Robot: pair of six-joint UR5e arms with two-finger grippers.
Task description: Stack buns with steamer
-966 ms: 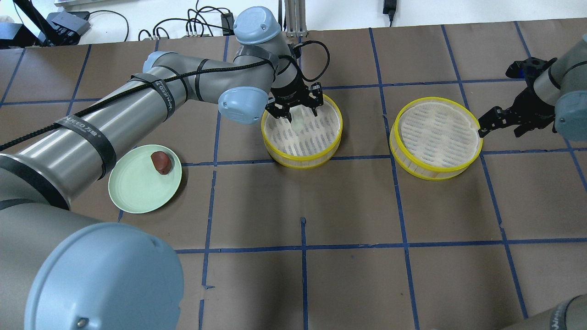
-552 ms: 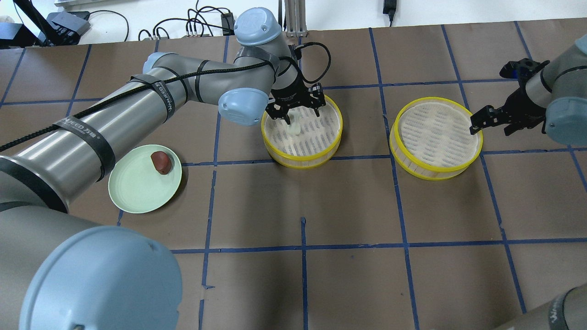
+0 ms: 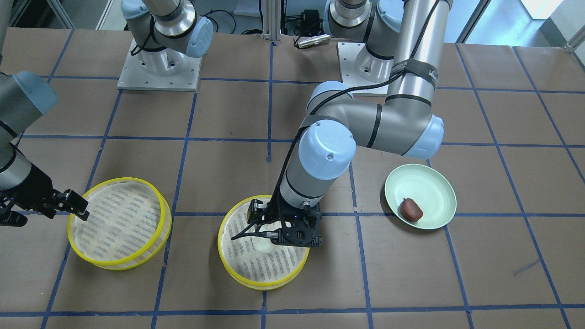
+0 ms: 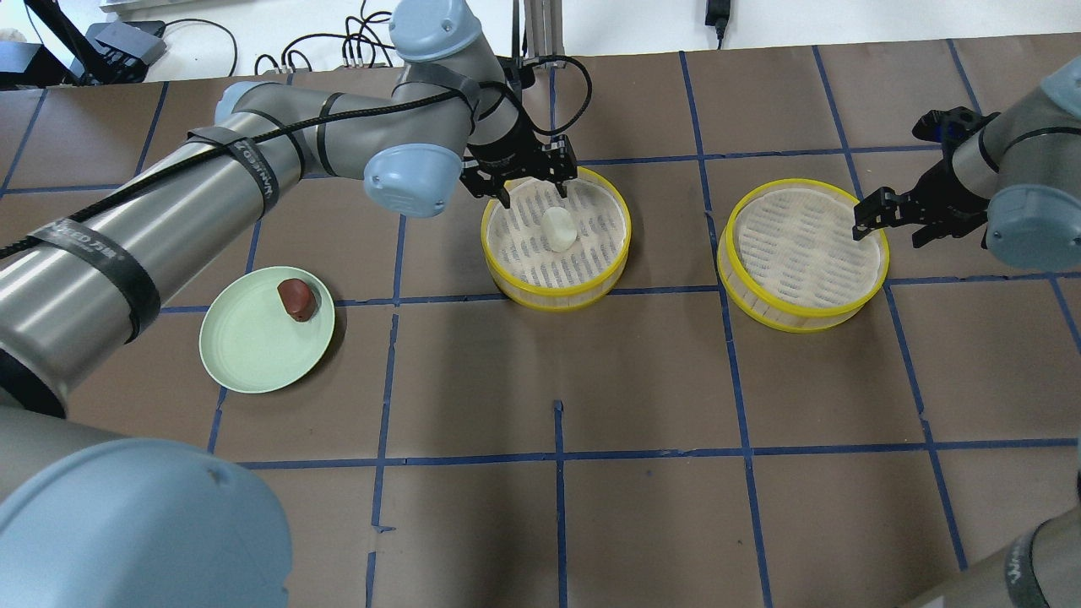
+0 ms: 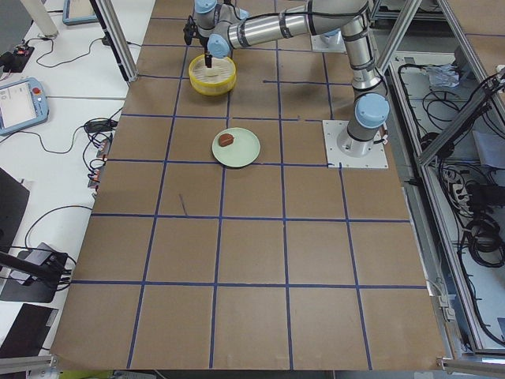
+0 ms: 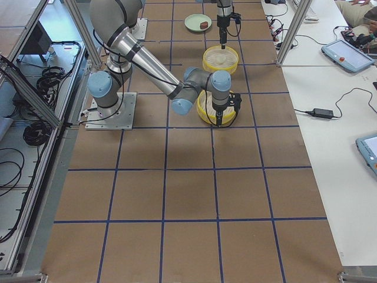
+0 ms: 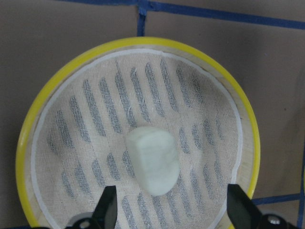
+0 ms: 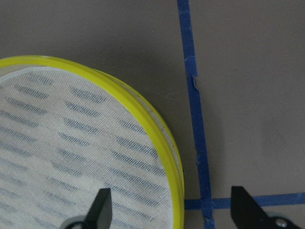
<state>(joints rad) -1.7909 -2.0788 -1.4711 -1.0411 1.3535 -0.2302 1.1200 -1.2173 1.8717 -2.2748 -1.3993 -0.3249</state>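
The white bun lies alone on the mesh of the middle yellow steamer tray. It also shows in the left wrist view and the front view. My left gripper is open and empty, above the tray's far edge, clear of the bun. The dark reddish-brown bun sits on the pale green plate. My right gripper is open and empty, over the right rim of the second yellow steamer tray, which holds nothing; the rim runs between its fingers.
Brown paper with blue tape lines covers the table. Cables and power bricks lie beyond the far edge. The two arm bases stand at the robot side. The steamer trays stand about half a tray-width apart.
My left gripper has let go of the white bun, risen and moved back toward the tray's far-left rim. My right gripper has moved left to the second steamer's rim.
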